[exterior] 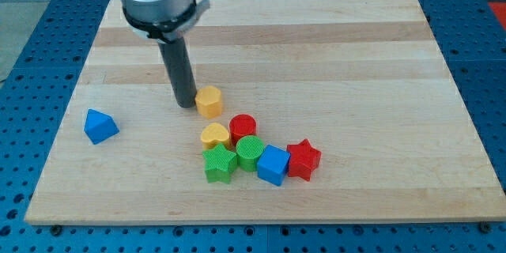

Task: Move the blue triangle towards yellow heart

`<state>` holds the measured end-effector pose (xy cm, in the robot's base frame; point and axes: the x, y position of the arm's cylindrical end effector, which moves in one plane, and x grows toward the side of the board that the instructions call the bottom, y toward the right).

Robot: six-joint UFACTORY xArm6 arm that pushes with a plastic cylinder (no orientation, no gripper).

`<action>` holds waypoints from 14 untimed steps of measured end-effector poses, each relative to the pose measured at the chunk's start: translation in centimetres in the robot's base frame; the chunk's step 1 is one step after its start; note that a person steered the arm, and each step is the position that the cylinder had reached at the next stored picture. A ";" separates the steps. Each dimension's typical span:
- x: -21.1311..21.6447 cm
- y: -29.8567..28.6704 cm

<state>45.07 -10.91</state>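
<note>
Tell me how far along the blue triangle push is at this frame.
Nothing looks done: the blue triangle sits alone at the view's left, well apart from the yellow heart in the cluster. My tip stands beside the yellow hexagon, not at the triangle. The whole push remains.

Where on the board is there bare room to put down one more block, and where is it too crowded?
Free: the view's right half, right of the red star; the top strip; and the stretch between the blue triangle and the yellow heart. Crowded: the bottom-centre cluster of heart, red cylinder, green cylinder, green star, blue cube, plus my tip beside the yellow hexagon.
</note>
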 end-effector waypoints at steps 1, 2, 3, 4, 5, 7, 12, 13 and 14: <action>-0.4 0.1; -1.4 0.7; 1.0 3.1; 3.1 2.9; 0.8 0.7; -4.7 -5.8; 0.4 -17.9; 3.6 -13.2; 3.9 -3.4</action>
<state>48.99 -14.28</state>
